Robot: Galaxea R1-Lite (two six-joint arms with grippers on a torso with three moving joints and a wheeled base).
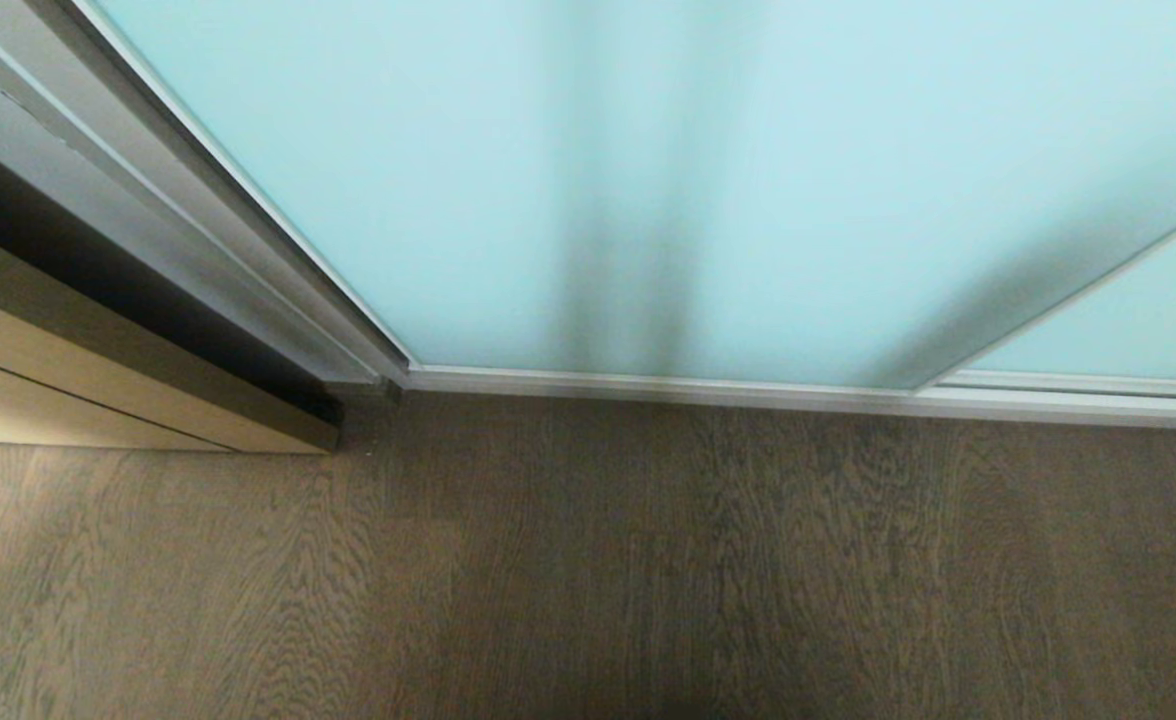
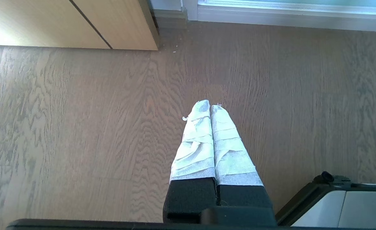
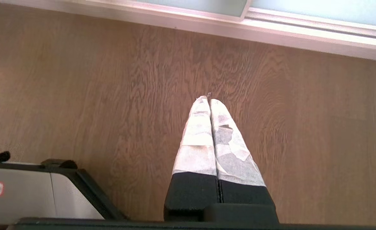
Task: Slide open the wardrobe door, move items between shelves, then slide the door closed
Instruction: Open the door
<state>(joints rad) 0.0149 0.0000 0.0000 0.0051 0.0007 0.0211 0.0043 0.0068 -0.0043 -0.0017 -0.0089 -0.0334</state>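
Grey-brown wood-grain floor (image 1: 588, 580) fills lower half of head view, grain running toward wardrobe front. Silver bottom track (image 1: 748, 392) lies along floor's far edge. Tan wooden panel (image 1: 98, 390) at far left, lower edge meeting floor, thin dark seam running along its face. Dark gap between tan panel and grey metal upright frame (image 1: 148, 210). Upright slants from upper left toward track's left end. Same tan panel (image 2: 79, 25) seen from left wrist, small pale specks on floor near its corner.
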